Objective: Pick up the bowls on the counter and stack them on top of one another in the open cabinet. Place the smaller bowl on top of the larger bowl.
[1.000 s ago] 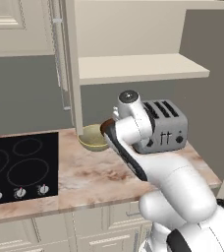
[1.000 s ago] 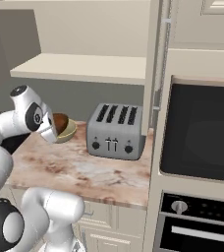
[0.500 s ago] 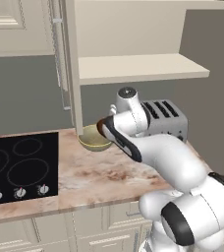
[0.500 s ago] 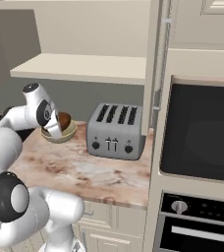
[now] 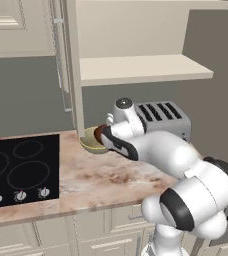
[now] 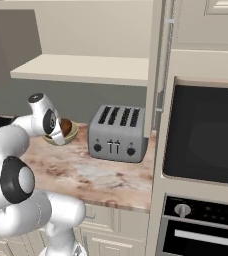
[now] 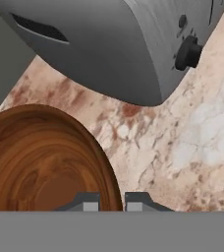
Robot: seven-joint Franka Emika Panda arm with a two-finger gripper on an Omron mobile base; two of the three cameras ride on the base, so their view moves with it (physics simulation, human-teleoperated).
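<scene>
Brown bowl [image 7: 45, 157] gripped by its rim in our closed end effector [image 7: 111, 201]; beige bowl [image 5: 91, 142] remained on counter [image 5: 101, 180], cabinet shelf [image 5: 141, 67] bare.

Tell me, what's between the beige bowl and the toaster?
In the right base view, the dark brown bowl sits right by the beige bowl, pinched on its rim by the gripper. Then bare counter reaches the toaster.

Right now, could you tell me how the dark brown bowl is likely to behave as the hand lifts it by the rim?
The brown bowl looks rigid, so it should hold its shape. Its glossy finish suggests it could slip. With the hand shut on one edge of the rim, the bowl may tilt or swing, hanging close above the beige bowl.
</scene>
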